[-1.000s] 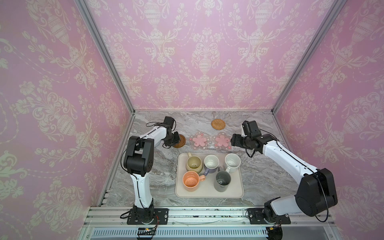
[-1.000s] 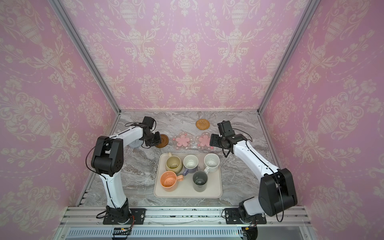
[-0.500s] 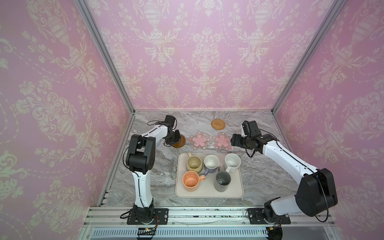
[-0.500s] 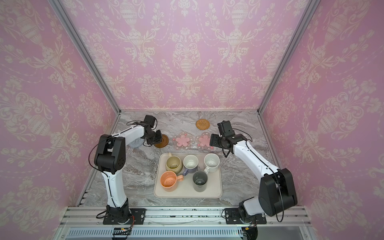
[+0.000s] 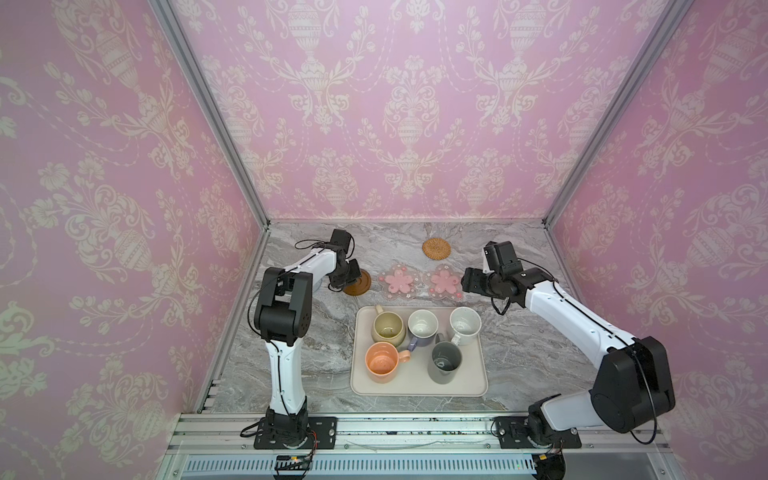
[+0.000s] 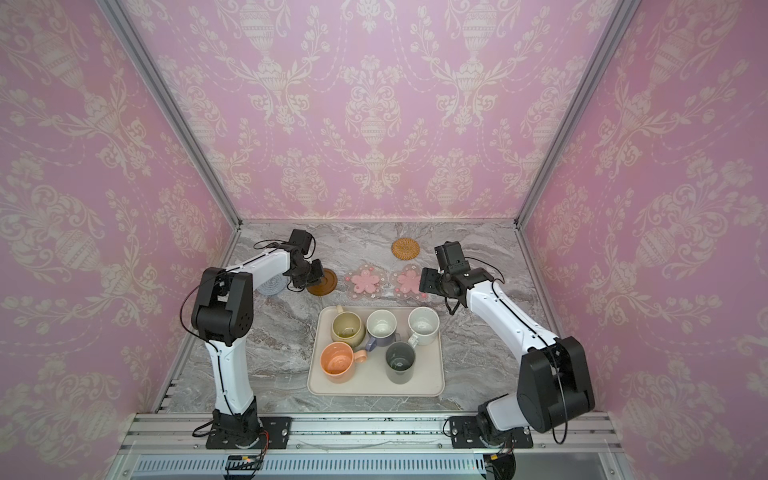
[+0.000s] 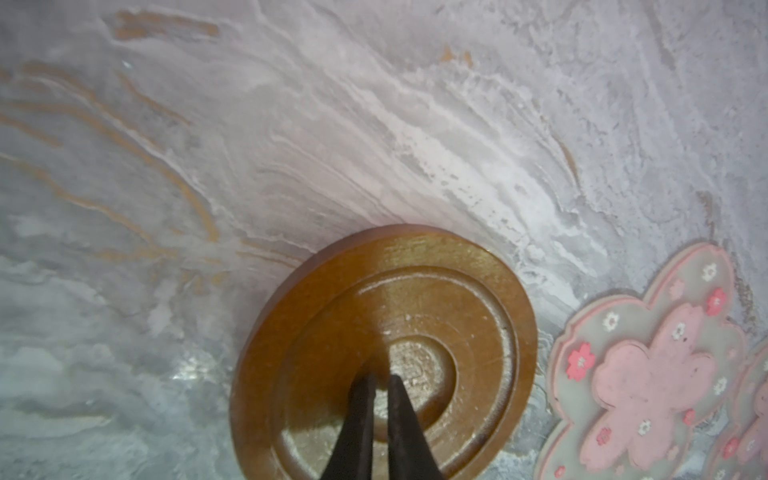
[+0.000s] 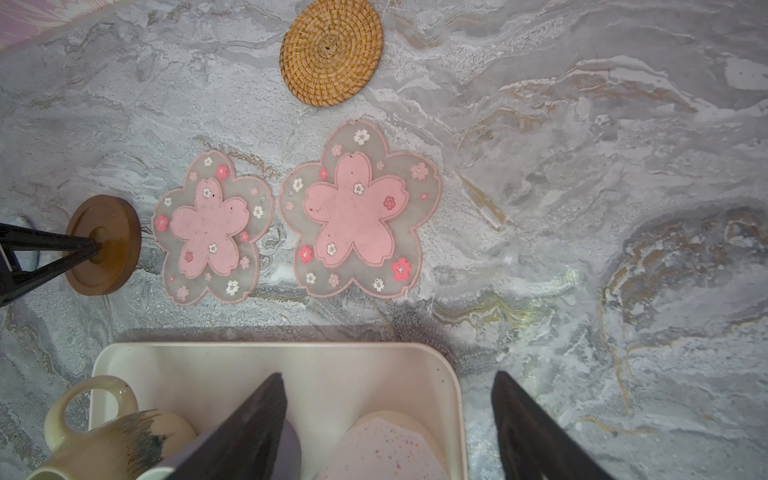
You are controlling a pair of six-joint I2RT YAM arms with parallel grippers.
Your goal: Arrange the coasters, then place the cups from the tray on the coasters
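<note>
Left gripper (image 7: 380,380): jaws drawn in since the earlier frame to a bare slit, empty. Its tips apparently rest on the centre recess of the dark brown disc coaster (image 7: 457,291), which lies flat on the desk (image 5: 519,353) toward its left edge, just beside a pink flower coaster (image 5: 398,281). Right gripper (image 8: 387,375): unmoved, jaws wide, empty, above the far right corner of the tray (image 5: 415,386), where all five cups (image 5: 445,361) stand.
</note>
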